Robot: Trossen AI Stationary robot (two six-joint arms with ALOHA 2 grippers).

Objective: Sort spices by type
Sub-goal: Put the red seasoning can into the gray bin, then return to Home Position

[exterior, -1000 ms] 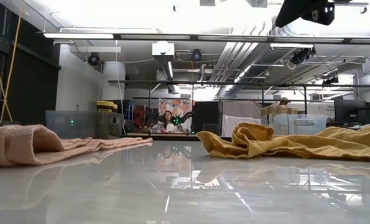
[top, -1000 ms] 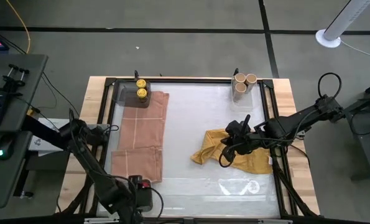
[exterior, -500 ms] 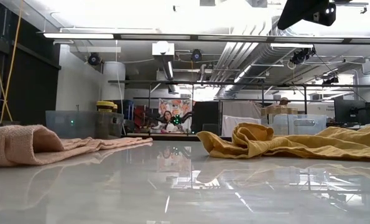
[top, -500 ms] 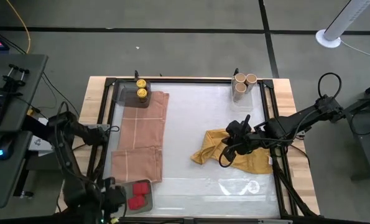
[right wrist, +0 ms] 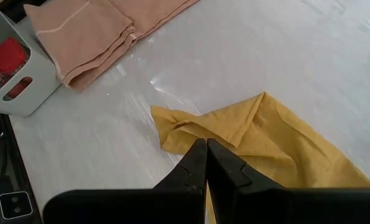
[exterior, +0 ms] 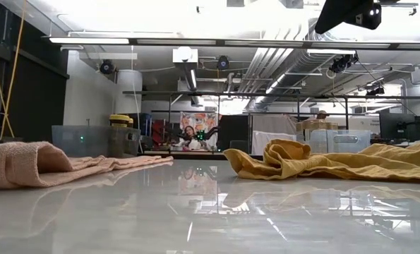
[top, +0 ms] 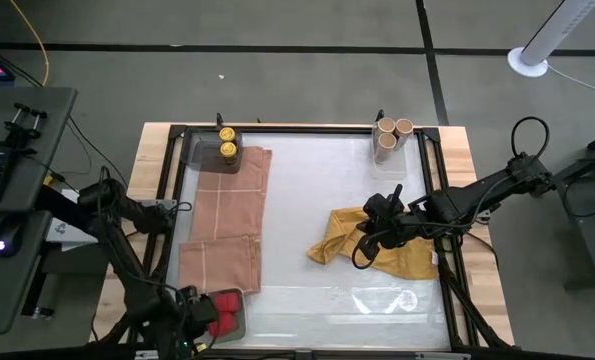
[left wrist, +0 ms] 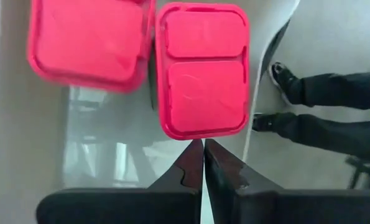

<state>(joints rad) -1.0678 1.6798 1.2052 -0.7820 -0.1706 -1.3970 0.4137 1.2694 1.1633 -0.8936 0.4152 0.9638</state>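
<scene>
Seen from above, two flat red tins (top: pixel 223 311) lie side by side in a grey tray (top: pixel 239 318) at the lower left of the frame, on the near left corner of the white bench (top: pixel 317 200). In the left wrist view the two tins (left wrist: pixel 200 78) fill the upper half of the frame, one whole, the other cut by the top left edge.

The left pincer (top: pixel 185 318) sits at the bottom left of the overhead frame, just beside the tray. Its fingers (left wrist: pixel 188 168) are pressed together with their tips pointing at the edge of the nearer tin, and nothing is between them.

Two yellow-capped jars (top: pixel 227 141) stand close together at the upper left of the overhead frame, at the far left corner of the bench. A group of tan-topped jars (top: pixel 391 134) stands at the upper right, at the far right corner.

A pink cloth (top: pixel 232 215) lies flat down the left side of the bench, between the yellow-capped jars and the tray. A crumpled yellow cloth (top: pixel 352 240) lies right of centre.

The right pincer (top: pixel 361 253) hangs over the yellow cloth, right of centre in the overhead frame. In the right wrist view its fingers (right wrist: pixel 200 163) are together and empty, above the cloth's corner.
</scene>
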